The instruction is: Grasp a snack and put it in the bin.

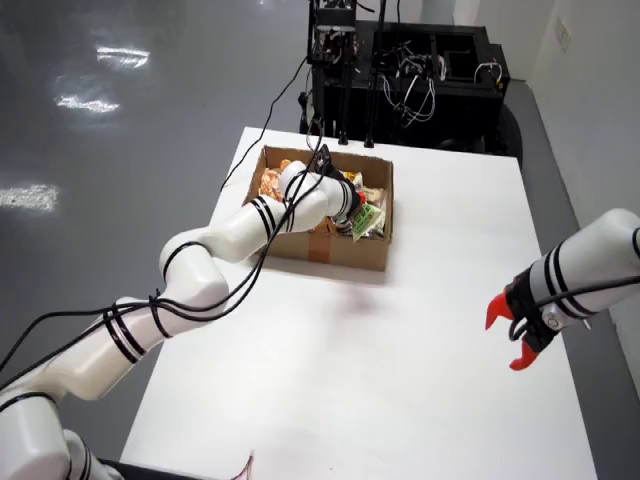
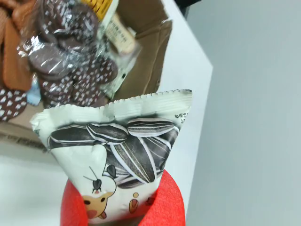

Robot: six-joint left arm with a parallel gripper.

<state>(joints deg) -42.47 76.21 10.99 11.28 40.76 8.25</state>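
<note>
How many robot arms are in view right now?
2. One arm reaches from lower left into the cardboard box, its claw gripping a sunflower seed packet in the wrist view; the other arm hangs at right over the table.

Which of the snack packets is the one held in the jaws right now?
The white sunflower-seed packet, pinched between the red gripper's jaws in the wrist view. The dark chocolate-cookie packets lie loose in the cardboard box.
</note>
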